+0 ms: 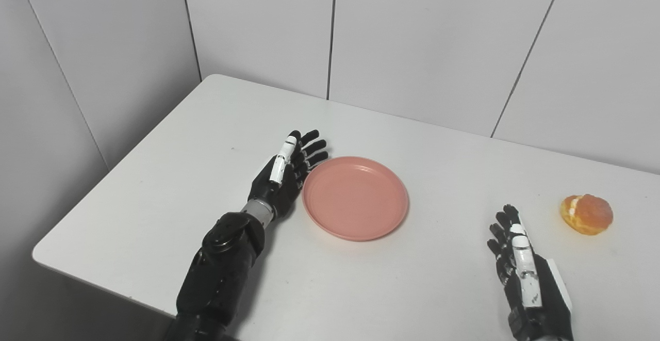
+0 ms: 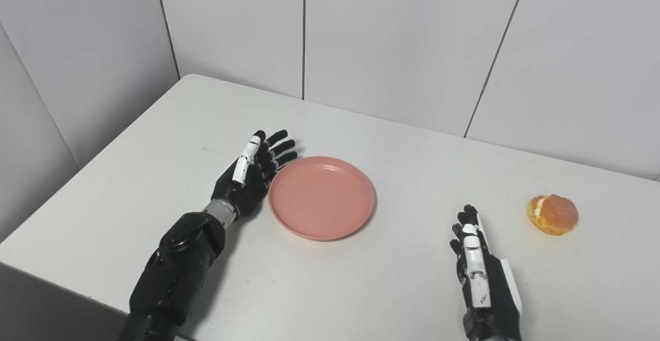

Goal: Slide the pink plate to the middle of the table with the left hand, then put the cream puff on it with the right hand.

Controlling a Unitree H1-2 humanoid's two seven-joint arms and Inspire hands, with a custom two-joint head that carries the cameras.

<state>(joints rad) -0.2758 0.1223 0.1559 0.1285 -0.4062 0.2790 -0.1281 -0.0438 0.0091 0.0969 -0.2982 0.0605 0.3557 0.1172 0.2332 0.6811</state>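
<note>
Left eye view: pink plate point(image 1: 355, 198) beside left hand point(image 1: 282, 176) (fingers spread).

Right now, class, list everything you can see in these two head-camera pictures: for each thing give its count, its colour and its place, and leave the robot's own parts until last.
table: one, white, filling the lower picture, its far edge against the wall.
wall panels: several, pale grey with dark seams, behind the table and to its left.
pink plate: one, pink, empty, near the middle of the table.
cream puff: one, golden brown with white cream showing, on the table's right side, apart from the plate.
left hand: one, black with a white strip, open, at the plate's left rim.
right hand: one, black with white strips, open, holding nothing, near the front edge, short of the cream puff.
</note>
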